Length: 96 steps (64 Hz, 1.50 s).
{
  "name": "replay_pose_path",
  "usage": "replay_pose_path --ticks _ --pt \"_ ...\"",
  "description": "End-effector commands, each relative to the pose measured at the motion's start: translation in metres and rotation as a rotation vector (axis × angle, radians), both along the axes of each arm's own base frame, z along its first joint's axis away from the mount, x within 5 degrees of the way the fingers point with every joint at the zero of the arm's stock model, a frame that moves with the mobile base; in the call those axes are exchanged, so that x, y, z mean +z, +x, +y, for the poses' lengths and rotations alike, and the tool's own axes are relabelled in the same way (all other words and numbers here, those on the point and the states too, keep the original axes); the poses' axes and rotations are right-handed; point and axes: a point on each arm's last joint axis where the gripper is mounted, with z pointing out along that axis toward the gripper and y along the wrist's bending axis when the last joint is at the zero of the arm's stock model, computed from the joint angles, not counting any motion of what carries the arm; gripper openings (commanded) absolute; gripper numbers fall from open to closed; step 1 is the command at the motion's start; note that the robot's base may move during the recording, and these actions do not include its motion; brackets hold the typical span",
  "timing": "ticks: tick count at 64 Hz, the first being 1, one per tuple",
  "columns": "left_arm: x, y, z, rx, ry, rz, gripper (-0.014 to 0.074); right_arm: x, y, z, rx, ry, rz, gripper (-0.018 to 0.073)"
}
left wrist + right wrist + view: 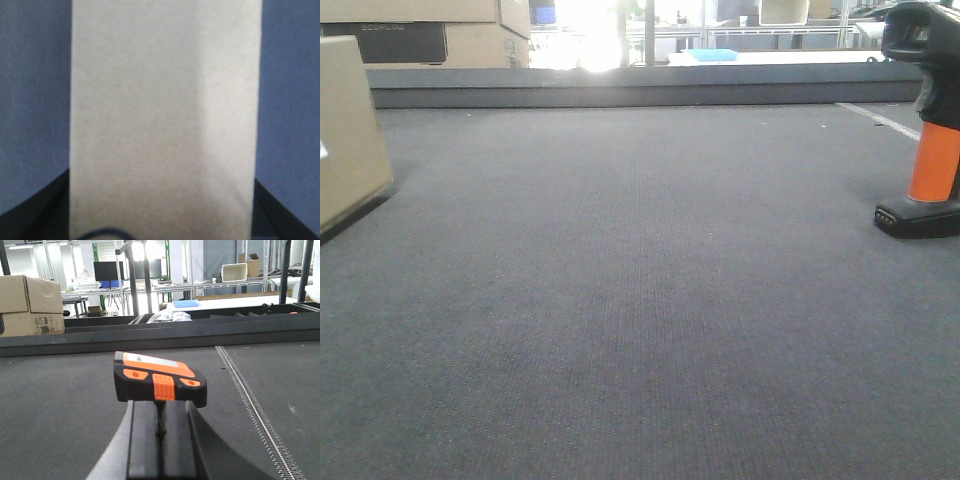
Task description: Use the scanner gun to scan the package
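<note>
Package (165,120) fills left hand view, scanner gun (930,130) upright; hand states unclear

Left gripper (160,220): two matte black fingers (35,212) appear as dark wedges at the lower corners — a thin dark cable loop shows at the bottom edge. Right gripper (160,440): black, smooth-sided fingers (142,440), no markings discernible.
</note>
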Motion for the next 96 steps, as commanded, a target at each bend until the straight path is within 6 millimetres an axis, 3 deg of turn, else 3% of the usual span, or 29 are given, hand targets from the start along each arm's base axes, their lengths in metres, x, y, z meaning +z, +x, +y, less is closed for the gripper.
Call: replay_pose_path --ticks 1,7,13,28,37,50,76,82,96 --pt "-0.005 -0.001 -0.001 -0.003 -0.005 -0.006 -0.0111 0.001 -0.001 -0.001 -0.007 -0.001 -0.018 -0.0162" --pt "-0.008 -0.001 -0.001 -0.003 -0.004 -0.016 -0.0107 0.001 -0.001 -0.001 -0.007 -0.001 -0.018 -0.0162" --pt "-0.007 0.0 0.0 -0.003 -0.003 -0.029 -0.0028 0.001 -0.001 -0.001 -0.007 -0.001 -0.018 -0.0162" --pt "-0.008 -0.001 0.0 -0.005 0.005 -0.011 0.0454 0.002 -0.001 -0.001 -0.007 -0.002 -0.021 -0.0162" --pt "-0.008 -0.001 0.0 -0.005 0.007 -0.009 0.0606 0.002 -0.001 -0.001 -0.006 -0.002 -0.024 -0.0162" --pt "-0.001 -0.005 0.0 -0.005 0.009 -0.032 0.0599 0.003 -0.001 0.0 0.001 -0.015 -0.038 -0.0162" --pt "0.08 -0.057 -0.004 0.02 0.024 -0.284 0.0571 0.004 -0.001 0.001 0.014 -0.035 -0.041 -0.0162" --pt "0.095 -0.076 -0.005 0.02 0.028 -0.339 0.0433 0.004 -0.001 0.002 0.015 -0.037 -0.041 -0.0162" --pt "0.097 -0.116 -0.009 0.019 0.03 -0.374 -0.0087 0.005 -0.001 0.004 0.039 -0.073 -0.043 -0.0162"
